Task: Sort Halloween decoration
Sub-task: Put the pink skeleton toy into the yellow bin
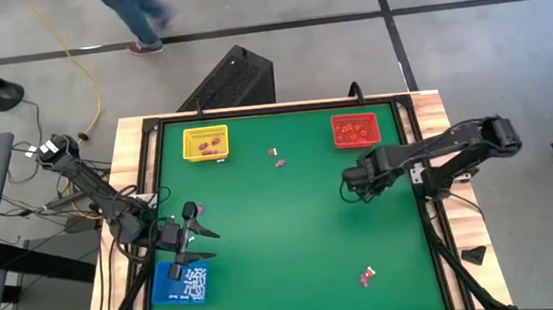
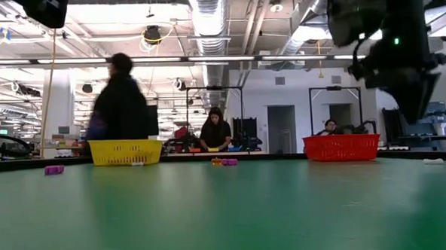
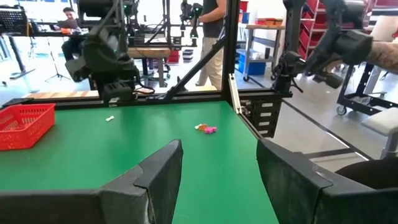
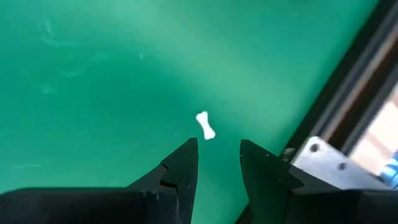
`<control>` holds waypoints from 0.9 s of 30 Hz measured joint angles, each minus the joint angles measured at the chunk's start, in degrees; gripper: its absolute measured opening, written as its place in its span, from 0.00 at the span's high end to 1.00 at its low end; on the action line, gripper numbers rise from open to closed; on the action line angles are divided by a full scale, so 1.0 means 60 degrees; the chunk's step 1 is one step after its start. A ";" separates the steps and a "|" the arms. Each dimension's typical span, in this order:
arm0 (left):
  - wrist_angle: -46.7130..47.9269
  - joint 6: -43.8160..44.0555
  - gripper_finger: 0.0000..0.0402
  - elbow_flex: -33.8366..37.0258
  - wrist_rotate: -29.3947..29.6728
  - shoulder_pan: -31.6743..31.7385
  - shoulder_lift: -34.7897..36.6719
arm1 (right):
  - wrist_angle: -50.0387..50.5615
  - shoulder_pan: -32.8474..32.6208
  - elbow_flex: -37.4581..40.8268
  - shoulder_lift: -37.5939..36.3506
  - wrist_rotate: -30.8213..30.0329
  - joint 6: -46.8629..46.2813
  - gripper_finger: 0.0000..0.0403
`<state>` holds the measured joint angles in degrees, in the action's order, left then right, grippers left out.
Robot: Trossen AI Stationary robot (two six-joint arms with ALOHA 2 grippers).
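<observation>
My right pincer [image 4: 219, 163] hangs over the green worktop [image 1: 293, 224] near its 3 o'clock edge, jaws parted, gripping nothing. A small white bone trinket [image 4: 206, 125] lies on the felt just ahead of the tips, not touching. My left pincer [image 3: 217, 168] waits half open at about 8 o'clock, above the blue tray [image 1: 179, 284] w/ white bits in it. Other trinkets: pink pair [image 1: 277, 157] near 12, another pair [image 1: 366, 276] near 5. Yellow tray [image 1: 205, 144] at 11, red tray [image 1: 356, 130] at 1, both w/ pieces inside.
</observation>
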<state>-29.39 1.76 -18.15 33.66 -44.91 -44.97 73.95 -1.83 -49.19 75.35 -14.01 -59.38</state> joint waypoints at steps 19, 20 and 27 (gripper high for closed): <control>0.0268 -0.0004 0.51 0.0000 -0.0002 0.0000 0.0000 | -0.2241 0.1790 0.1814 0.0007 0.1422 0.2160 0.63; 0.0297 0.0000 0.51 0.0000 -0.0002 0.0000 0.0000 | -0.2286 0.1791 0.1890 0.0007 0.1414 0.2157 0.63; 0.0300 0.0000 0.51 0.0000 0.0005 0.0000 0.0000 | -0.2589 0.1790 0.2304 0.0011 0.1391 0.2153 0.63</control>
<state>-27.59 1.76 -18.15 33.69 -44.91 -44.97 58.42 8.91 -35.37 75.42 -5.66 -46.46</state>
